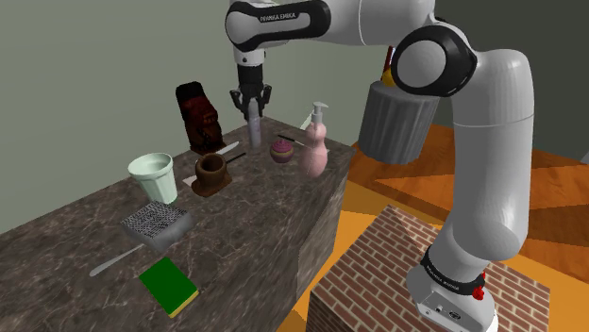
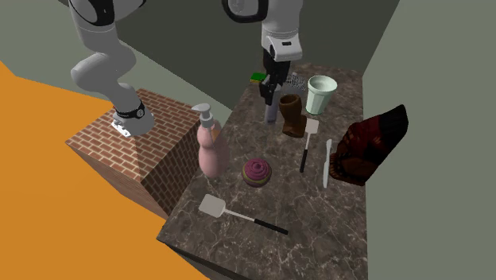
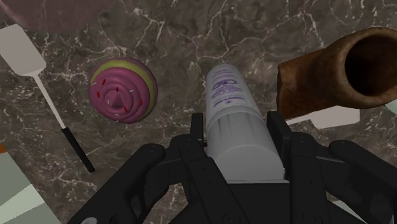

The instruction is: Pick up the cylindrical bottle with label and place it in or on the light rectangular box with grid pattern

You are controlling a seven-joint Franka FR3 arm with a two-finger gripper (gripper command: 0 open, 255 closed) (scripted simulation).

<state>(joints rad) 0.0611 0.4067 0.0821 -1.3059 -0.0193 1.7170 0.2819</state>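
Grey-white cylindrical bottle with purple label (image 3: 232,108) hangs upright, clamped at its top in the black claw (image 1: 254,104). Base is free for setting on the light grid-patterned box (image 1: 156,224), well apart along the dark marble bench (image 1: 255,236).

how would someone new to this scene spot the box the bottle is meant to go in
On the dark marbled counter, go toward the shoulder view's lower left, between the pale green cup and the flat green block. The box is the low grey rectangle there; it alone has a fine black-and-white grid on top.
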